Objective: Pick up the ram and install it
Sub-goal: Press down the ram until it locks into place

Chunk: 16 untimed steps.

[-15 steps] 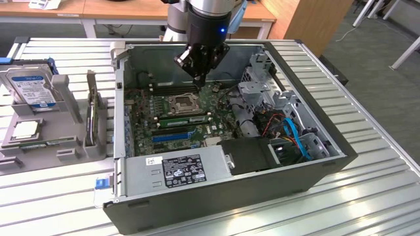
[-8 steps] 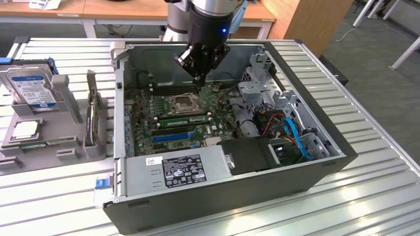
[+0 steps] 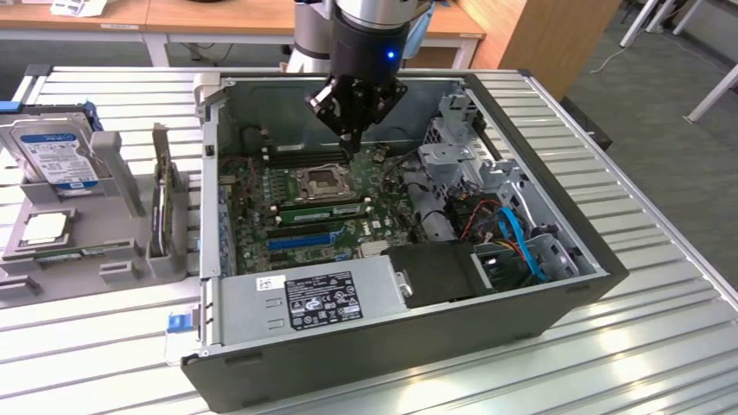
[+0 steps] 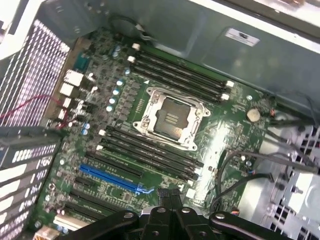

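The black pincer (image 3: 349, 130) hangs inside the open grey metal computer case (image 3: 554, 298) on the slatted metal counter (image 3: 645, 363), its fingers pressed together with nothing visibly between them, tips well above the green motherboard (image 3: 381, 226); below the pincer sits the square silver processor socket (image 3: 318, 183), and past that a long narrow green ram stick (image 3: 321, 210) appears seated in the nearer slot bank, though whether its latches have snapped home I cannot tell; in the wrist view the socket (image 4: 171, 116) lies between two rows of dark slots (image 4: 180, 70), which there all look empty, so the seated stick is uncertain; well apart from the pincer, outside the case toward the exterior view's left, a grey plastic parts rack (image 3: 121, 177) holds a silver hard drive with a blue-white label (image 3: 55, 156), a square silver processor chip (image 3: 44, 227) and a thin upright card (image 3: 162, 199). My judgement of the risks: closed fingertips over the board could scrape slot latches or small components if the arm dips or drifts sideways; a half-seated stick could lift at one end; the loose cables (image 3: 485, 216) beside the drive cage could snag the wrist.
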### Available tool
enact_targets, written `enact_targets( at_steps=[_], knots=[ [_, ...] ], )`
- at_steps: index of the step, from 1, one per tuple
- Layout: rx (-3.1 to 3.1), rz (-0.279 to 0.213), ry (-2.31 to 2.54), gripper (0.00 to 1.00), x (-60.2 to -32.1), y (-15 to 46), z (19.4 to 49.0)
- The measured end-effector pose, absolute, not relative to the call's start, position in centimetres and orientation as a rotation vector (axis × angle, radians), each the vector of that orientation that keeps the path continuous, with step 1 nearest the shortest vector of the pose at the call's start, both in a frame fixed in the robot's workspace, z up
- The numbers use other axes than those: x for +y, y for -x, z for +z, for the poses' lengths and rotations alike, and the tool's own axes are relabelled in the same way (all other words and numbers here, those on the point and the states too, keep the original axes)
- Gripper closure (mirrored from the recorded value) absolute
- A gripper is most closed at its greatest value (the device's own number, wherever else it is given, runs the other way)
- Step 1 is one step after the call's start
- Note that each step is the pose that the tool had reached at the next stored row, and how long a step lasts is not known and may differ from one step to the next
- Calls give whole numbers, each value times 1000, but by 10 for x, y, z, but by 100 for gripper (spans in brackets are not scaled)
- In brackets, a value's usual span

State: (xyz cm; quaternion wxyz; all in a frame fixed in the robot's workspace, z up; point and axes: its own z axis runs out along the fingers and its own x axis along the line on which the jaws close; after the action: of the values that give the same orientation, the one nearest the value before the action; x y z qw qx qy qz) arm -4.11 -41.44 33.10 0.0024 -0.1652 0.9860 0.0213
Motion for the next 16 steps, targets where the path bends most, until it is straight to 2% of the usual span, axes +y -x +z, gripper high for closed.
enact_targets(
  at_steps=[16],
  knots=[
    [3125,66,202,90,-414,41,330]
  ],
)
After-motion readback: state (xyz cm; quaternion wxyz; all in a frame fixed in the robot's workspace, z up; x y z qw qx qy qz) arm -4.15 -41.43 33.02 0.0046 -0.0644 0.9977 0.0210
